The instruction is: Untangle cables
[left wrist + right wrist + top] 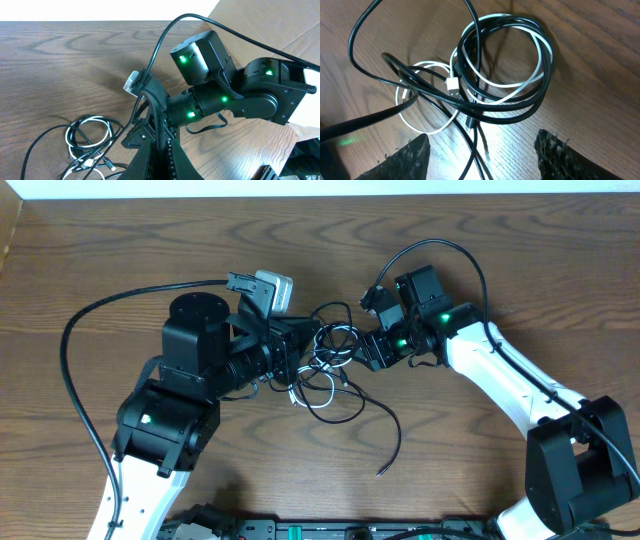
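Brown wood-grain worktop (120, 240), white wall strip (300, 188) along the far edge, cardboard (260, 20) at the worktop's edge in the left wrist view. Black cable (420, 80) and white cable (541, 62) lie tangled mid-worktop, between the two arms. White loops sit mixed in with the black loops. White plug (452, 85) rests on a crossing of strands. One black tail runs out to the near right, its end (378, 472) loose on the wood. Left arm (190, 340) comes in from near left and right arm (500, 370) from near right. Both wrists crowd the tangle and hide part of it from above. Thick arm wire (75, 330) arcs over the left side. Right jaws are released and spread wide, with a black strand running between the tips. Left jaws are at the tangle's left edge, tips close together; grasping or not, cannot tell.
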`<state>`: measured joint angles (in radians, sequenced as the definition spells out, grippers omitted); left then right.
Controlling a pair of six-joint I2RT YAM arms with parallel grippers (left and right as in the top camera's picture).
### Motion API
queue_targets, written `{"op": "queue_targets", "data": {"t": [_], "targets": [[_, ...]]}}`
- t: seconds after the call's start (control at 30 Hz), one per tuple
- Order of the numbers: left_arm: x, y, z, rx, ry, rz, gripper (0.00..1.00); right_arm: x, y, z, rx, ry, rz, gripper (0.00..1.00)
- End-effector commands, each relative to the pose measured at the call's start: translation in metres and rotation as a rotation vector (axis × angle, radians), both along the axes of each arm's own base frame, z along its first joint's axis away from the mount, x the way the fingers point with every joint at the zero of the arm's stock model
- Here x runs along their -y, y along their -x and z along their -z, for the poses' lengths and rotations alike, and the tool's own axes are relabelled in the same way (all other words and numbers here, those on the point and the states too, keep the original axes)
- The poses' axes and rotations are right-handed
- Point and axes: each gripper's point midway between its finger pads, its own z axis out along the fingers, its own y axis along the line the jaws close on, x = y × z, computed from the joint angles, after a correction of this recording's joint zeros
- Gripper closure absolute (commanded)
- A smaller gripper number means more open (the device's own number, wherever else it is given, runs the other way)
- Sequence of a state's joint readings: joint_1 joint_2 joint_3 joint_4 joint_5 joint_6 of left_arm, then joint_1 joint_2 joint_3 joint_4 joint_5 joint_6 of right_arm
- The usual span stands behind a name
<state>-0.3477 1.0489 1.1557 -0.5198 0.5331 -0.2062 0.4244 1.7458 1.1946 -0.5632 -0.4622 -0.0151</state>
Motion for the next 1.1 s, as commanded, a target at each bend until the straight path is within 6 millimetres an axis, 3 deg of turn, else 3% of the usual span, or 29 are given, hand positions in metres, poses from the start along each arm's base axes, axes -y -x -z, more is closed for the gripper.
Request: {"op": "queue_targets", "data": {"t": [0.0,0.63,0.8,0.93,1.07], "targets": [[-0.002,-0.002,-0.006,0.015,0.002,-0.007,0.92,-0.002,0.005,0.006,-0.013,0.009,-0.016,0.36],[-0.002,-0.002,-0.006,0.023,-0.006,-0.005,0.93,-0.002,0.005,0.007,-0.015,0.010,-0.016,0.37],[-0.015,-0.009,0.005,0.009,-0.068,-0.085,0.93,-0.005,-0.001,0.003,0.011,-0.008,-0.005,0.34],[-0.027,-0.017,0.007,0.024,-0.109,-0.155,0.93,-0.008,-0.008,-0.001,-0.047,-0.055,0.122,0.33],[-0.032,-0.034,-0.037,0.193,-0.033,-0.233,0.93,-0.013,-0.006,0.002,-0.019,-0.031,0.086,0.21]]}}
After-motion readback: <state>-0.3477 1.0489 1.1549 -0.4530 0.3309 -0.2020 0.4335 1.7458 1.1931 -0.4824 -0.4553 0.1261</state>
